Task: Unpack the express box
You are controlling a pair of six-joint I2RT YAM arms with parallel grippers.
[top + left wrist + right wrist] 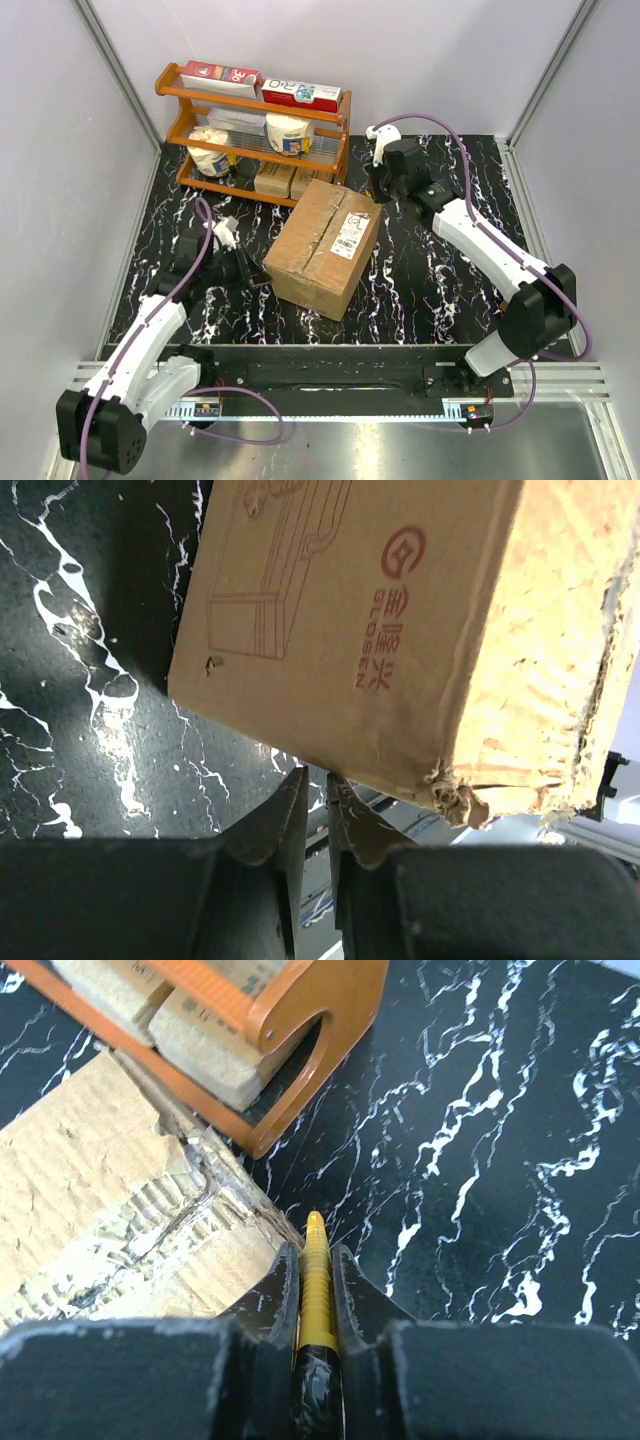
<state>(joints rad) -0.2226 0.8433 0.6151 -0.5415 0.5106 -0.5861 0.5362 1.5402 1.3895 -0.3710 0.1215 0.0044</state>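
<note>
Box (320, 250) stands near the middle of the black marbled table (430, 280), turned at an angle, with its top flaps closed. A white label (352, 232) sits on the top, toward the right. The far corner of the box is just beside an orange rack (343, 125) at the back of the table.

The rack holds two red-and-white boxes (222, 72) on its top shelf, white tubs (288, 132) on the middle one and tan cartons (275, 178) at the bottom.

The left gripper (258, 275) is low at the left side of the box. In the left wrist view its fingers (290, 805) are almost together, with only a thin gap and nothing between them. The side of the box (400, 630), with a red printed logo (405, 555), is just beyond the tips; I cannot tell if they touch it. One corner of the box looks crushed and torn there.

The right gripper (380, 190) is at the far right corner of the box, near the rack. In the right wrist view it (315, 1260) is clenched on a thin yellow tool (316, 1290) with a black handle. The tip of the tool points forward, just beside the frayed corner of the box (100, 1210). The rounded end of the rack (320, 1020) is close behind, with cartons (200, 1040) inside it.
</note>
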